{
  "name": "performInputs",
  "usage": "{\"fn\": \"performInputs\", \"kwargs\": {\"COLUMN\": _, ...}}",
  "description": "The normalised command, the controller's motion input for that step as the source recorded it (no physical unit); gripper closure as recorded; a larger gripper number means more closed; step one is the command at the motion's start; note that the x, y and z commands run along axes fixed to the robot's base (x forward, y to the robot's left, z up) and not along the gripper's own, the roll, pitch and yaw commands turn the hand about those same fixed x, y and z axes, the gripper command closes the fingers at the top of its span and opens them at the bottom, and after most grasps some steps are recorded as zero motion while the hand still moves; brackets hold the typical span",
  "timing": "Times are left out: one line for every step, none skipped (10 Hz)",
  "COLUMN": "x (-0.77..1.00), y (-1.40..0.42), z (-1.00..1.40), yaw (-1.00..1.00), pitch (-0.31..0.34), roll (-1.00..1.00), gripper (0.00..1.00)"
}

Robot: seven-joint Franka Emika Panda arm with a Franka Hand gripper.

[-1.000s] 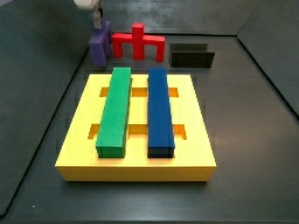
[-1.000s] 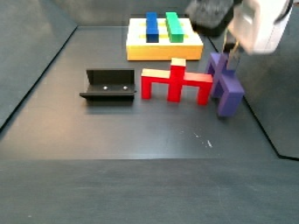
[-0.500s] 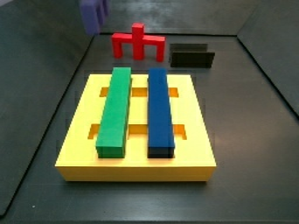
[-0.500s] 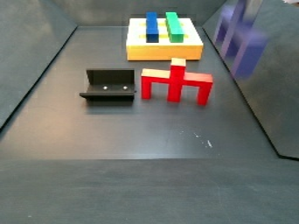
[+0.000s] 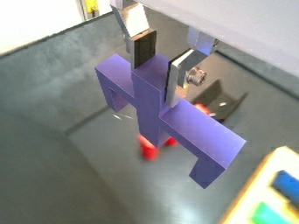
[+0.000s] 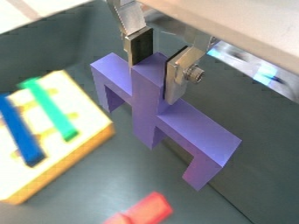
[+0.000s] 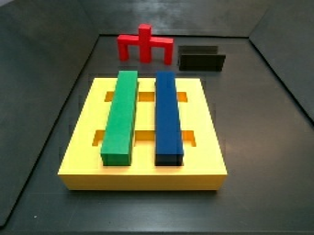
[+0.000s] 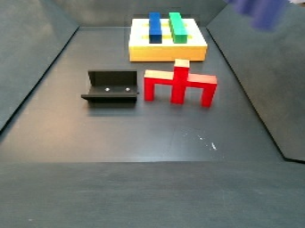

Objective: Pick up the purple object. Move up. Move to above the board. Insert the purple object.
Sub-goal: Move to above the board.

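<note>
The gripper (image 6: 156,59) hangs high above the floor, its silver fingers (image 6: 181,72) clamped on the central stem of the purple object (image 6: 158,122), crossbar and legs dangling free below in both wrist views. A blurred purple corner shows at the upper edge of a side view (image 8: 261,11). Beneath, the red piece (image 8: 180,84) and the fixture (image 8: 112,87) stand on the floor; farther off lies the board (image 7: 145,174) with its green bar (image 7: 119,117) and blue bar (image 7: 168,118). The lift looks done; the carry should probably stay level and high, keeping the legs clear of both bars until squarely over the board.
</note>
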Motion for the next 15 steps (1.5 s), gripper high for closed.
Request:
{"fn": "performInputs", "kwargs": {"x": 0.79, "y": -1.40, "z": 0.17, "yaw": 1.00, "pitch": 0.050, "roll": 0.03, "gripper": 1.00}}
{"fn": "performInputs", "kwargs": {"x": 0.82, "y": -1.40, "z": 0.17, "yaw": 1.00, "pitch": 0.052, "roll": 0.02, "gripper": 1.00}}
{"fn": "performInputs", "kwargs": {"x": 0.81, "y": -1.40, "z": 0.18, "yaw": 1.00, "pitch": 0.054, "roll": 0.02, "gripper": 1.00}}
{"fn": "performInputs", "kwargs": {"x": 0.81, "y": -1.40, "z": 0.18, "yaw": 1.00, "pitch": 0.058, "roll": 0.03, "gripper": 1.00}}
{"fn": "performInputs", "kwargs": {"x": 0.84, "y": -1.40, "z": 0.18, "yaw": 1.00, "pitch": 0.065, "roll": 0.02, "gripper": 1.00}}
{"fn": "performInputs", "kwargs": {"x": 0.89, "y": -1.40, "z": 0.19, "yaw": 1.00, "pitch": 0.078, "roll": 0.02, "gripper": 1.00}}
{"fn": "performInputs", "kwargs": {"x": 0.91, "y": -1.40, "z": 0.20, "yaw": 1.00, "pitch": 0.084, "roll": 0.02, "gripper": 1.00}}
{"fn": "performInputs", "kwargs": {"x": 0.27, "y": -0.35, "z": 0.06, "yaw": 1.00, "pitch": 0.103, "roll": 0.03, "gripper": 1.00}}
{"fn": "performInputs", "kwargs": {"x": 0.15, "y": -0.15, "z": 0.05, "yaw": 1.00, "pitch": 0.103, "roll": 0.03, "gripper": 1.00}}
{"fn": "performInputs", "kwargs": {"x": 0.02, "y": -0.06, "z": 0.03, "yaw": 1.00, "pitch": 0.088, "roll": 0.03, "gripper": 1.00}}
{"fn": "performInputs", "kwargs": {"x": 0.01, "y": -0.06, "z": 0.02, "yaw": 1.00, "pitch": 0.089, "roll": 0.03, "gripper": 1.00}}
{"fn": "performInputs", "kwargs": {"x": 0.03, "y": -0.04, "z": 0.02, "yaw": 1.00, "pitch": 0.098, "roll": 0.03, "gripper": 1.00}}
{"fn": "performInputs", "kwargs": {"x": 0.04, "y": -0.03, "z": 0.02, "yaw": 1.00, "pitch": 0.109, "roll": 0.03, "gripper": 1.00}}
{"fn": "performInputs", "kwargs": {"x": 0.04, "y": -0.02, "z": 0.02, "yaw": 1.00, "pitch": 0.126, "roll": 0.04, "gripper": 1.00}}
{"fn": "performInputs", "kwargs": {"x": 0.04, "y": -0.02, "z": 0.02, "yaw": 1.00, "pitch": 0.136, "roll": 0.04, "gripper": 1.00}}
